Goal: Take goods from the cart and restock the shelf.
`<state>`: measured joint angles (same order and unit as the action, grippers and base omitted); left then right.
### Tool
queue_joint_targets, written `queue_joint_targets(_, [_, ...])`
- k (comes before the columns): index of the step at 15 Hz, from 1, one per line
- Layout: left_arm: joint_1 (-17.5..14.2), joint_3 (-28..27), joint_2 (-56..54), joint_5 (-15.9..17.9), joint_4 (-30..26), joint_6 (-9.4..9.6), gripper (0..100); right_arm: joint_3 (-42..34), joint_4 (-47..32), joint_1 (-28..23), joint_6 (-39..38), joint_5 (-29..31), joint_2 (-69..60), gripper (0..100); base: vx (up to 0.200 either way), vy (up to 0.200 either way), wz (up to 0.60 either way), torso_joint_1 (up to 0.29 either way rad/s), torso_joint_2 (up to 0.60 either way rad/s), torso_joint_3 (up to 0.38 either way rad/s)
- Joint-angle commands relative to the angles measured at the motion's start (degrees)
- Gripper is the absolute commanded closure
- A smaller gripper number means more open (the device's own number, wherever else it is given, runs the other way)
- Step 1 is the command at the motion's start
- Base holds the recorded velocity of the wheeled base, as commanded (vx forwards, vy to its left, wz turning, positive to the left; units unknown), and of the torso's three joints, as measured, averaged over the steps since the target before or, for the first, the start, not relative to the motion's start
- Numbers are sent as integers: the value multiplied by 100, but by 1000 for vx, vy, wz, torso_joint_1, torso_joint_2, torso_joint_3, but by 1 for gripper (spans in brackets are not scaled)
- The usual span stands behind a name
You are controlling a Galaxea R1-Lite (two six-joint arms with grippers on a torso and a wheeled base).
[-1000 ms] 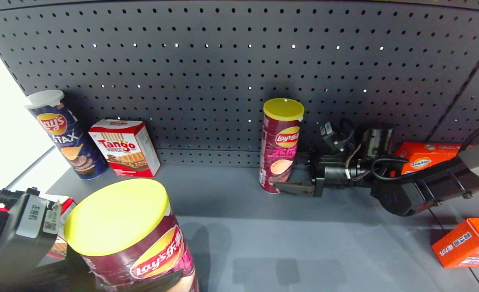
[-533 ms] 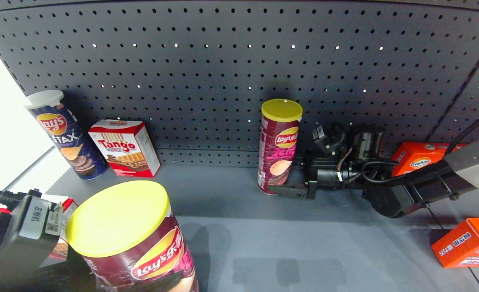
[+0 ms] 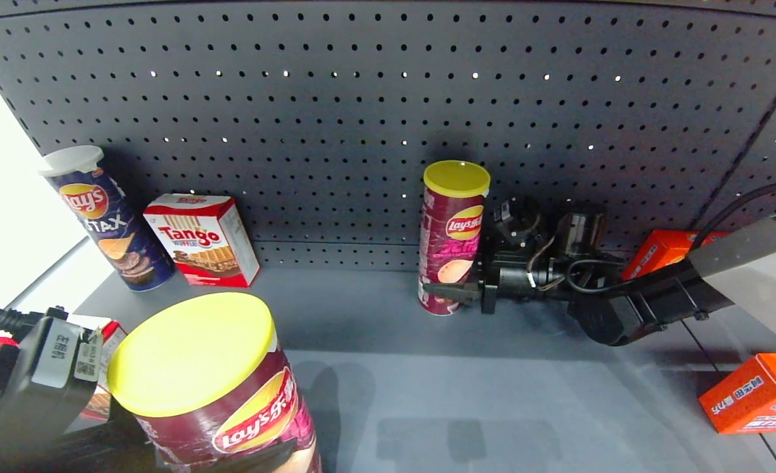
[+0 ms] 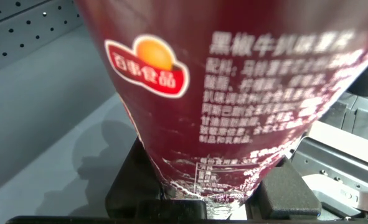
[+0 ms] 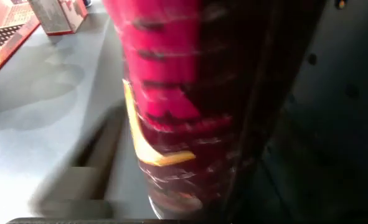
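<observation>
Since a second ago my right arm has slid along the shelf toward my left. My right gripper [image 3: 453,289], which was just touching the right side of the standing maroon chip can [image 3: 452,243], now lies across the front of that can's lower part. The can itself has shifted only a little to my left and stands upright with its yellow lid on top.

That can stands on the grey shelf board [image 3: 493,394], close in front of the dark pegboard [image 3: 361,98]. My right gripper meets it low down, near its base, with the arm running off to the can's right. Up close the can's maroon and pink wall is right against the gripper, but I cannot tell whether the gripper is clamped on it or standing spread around it.

Well to the can's left and nearer to me, my left gripper [image 4: 212,190] is pinched on the base of a second maroon chip can [image 3: 220,394], also yellow-lidded and held upright.

Far to the standing can's left, by the pegboard, are a red wafer box [image 3: 204,240] and, beyond it, a blue chip can [image 3: 108,217]. To its right, an orange box [image 3: 660,253] shows partly behind my right arm, and another orange box [image 3: 752,394] lies farther right and nearer to me.
</observation>
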<state>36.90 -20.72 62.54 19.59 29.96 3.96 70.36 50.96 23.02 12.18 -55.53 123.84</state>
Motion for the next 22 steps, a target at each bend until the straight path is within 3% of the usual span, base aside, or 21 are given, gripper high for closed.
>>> queue_joint_targets(1, [1, -2, 13, 1, 1, -1, 100, -49, 20, 10, 13, 7, 35, 100, 0, 0, 0, 0, 0, 0])
queue_joint_targets(5, [1, 7, 13, 1, 1, -1, 100, -418, 20, 10, 13, 95, -423, 100, 0, 0, 0, 0, 0, 0])
queue_joint_targets(9, [1, -2, 4, 1, 1, -1, 100, -946, -24, 256, -14, 613, -1187, 100, 0, 0, 0, 0, 0, 0])
queue_joint_targets(12, [1, 7, -22, -8, 1, -1, 100, -1754, -7, 590, -23, 1053, -1969, 100, 0, 0, 0, 0, 0, 0])
queue_joint_targets(16, [1, 25, -40, 1, 1, -1, 100, -3037, 195, 1311, -286, 2081, -3042, 100, 0, 0, 0, 0, 0, 0])
queue_joint_targets(22, [1, 42, -40, -25, 1, -1, 100, -4778, 1435, 1530, -374, 2485, -3560, 100, 0, 0, 0, 0, 0, 0])
